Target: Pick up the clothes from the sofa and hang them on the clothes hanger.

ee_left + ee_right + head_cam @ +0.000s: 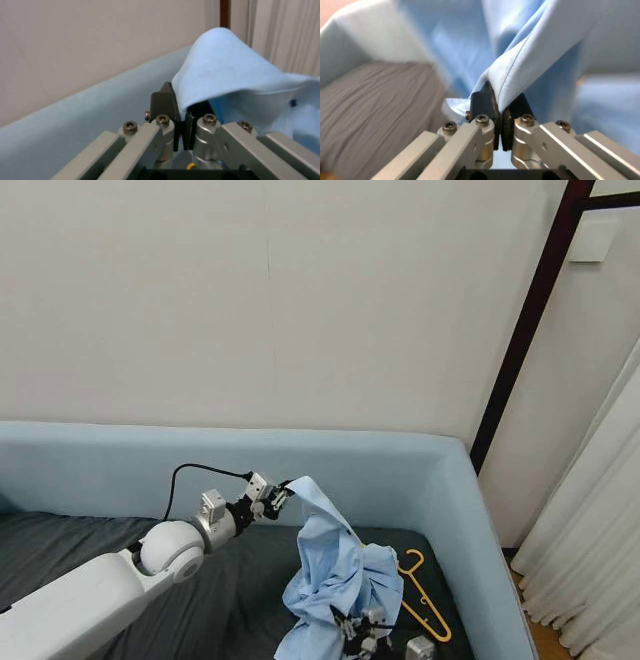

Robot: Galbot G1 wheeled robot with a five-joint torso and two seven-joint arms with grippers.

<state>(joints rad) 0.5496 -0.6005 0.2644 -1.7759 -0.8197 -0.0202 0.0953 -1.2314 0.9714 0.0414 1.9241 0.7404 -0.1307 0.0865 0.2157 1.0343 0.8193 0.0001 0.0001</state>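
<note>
Closest to me, at 6 o'clock in the head view, my right tool (358, 627) sat low over the sofa's dark grey seat cushion (230, 580), and its wrist camera showed the two pads pressed together on a fold of the blue shirt (335, 565), with cloth rising out from between them. The shirt hung in a crumpled bunch above that grip, its lower folds down near the cushion and the rest lifted clear. Just at its 3 o'clock the yellow hanger (428, 605) lay flat on the cushion near the corner of the sofa (455, 510), hook pointing away from me and one shoulder tucked under the fabric. Farther out, at about 10 o'clock from the bunch, my left tool (283, 498) reached in from the left and held the shirt's top corner up; its own camera showed the pads closed on the cloth edge, which draped over the fingers (162, 103). Beyond that ran the pale blue sofa back, then the plain wall (300, 300), with a dark door frame (525, 330) at 2 o'clock and a white curtain (590, 560) at 4 o'clock.
</note>
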